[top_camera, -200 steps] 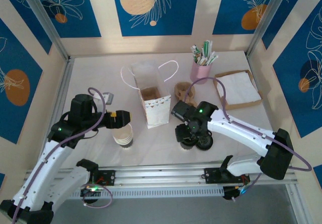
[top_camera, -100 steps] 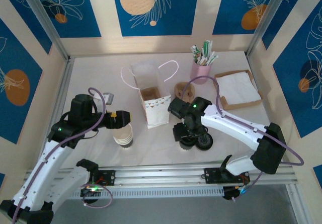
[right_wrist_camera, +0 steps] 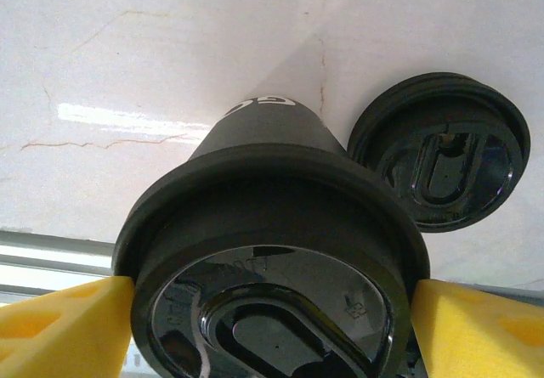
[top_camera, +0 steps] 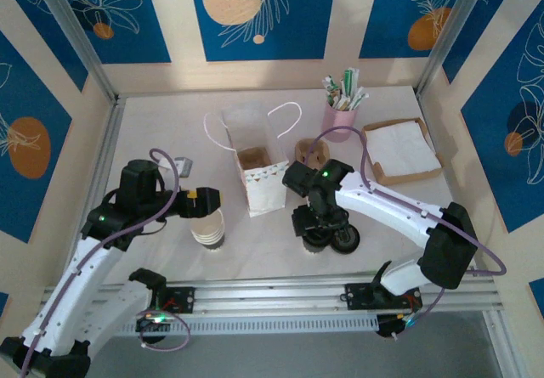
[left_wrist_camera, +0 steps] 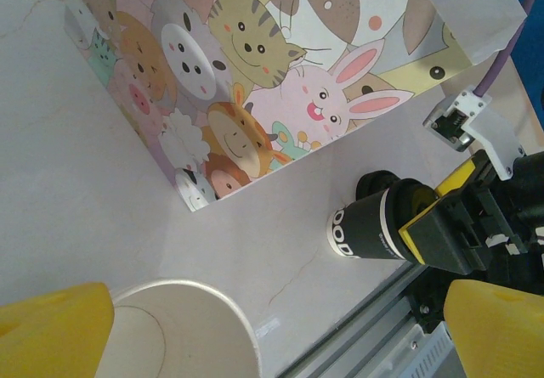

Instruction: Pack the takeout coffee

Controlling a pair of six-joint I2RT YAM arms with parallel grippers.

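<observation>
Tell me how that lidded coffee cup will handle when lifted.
The coffee cup seems paper, so probably light and crushable if squeezed hard. The right end effector grips its lid, which might pop off. It tapers downward, so likely tippy.

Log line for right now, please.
left end effector: open over cup stack | right end effector: closed on takeout coffee | paper bag: upright, coffee not inside

bare desk [top_camera: 274, 239] lies open between paper bag [top_camera: 262, 187] and takeout coffee [right_wrist_camera: 272, 225]. loose lid [right_wrist_camera: 438, 161] crowds the coffee's far side; cup stack [top_camera: 208, 228] stands left of the bag.
</observation>
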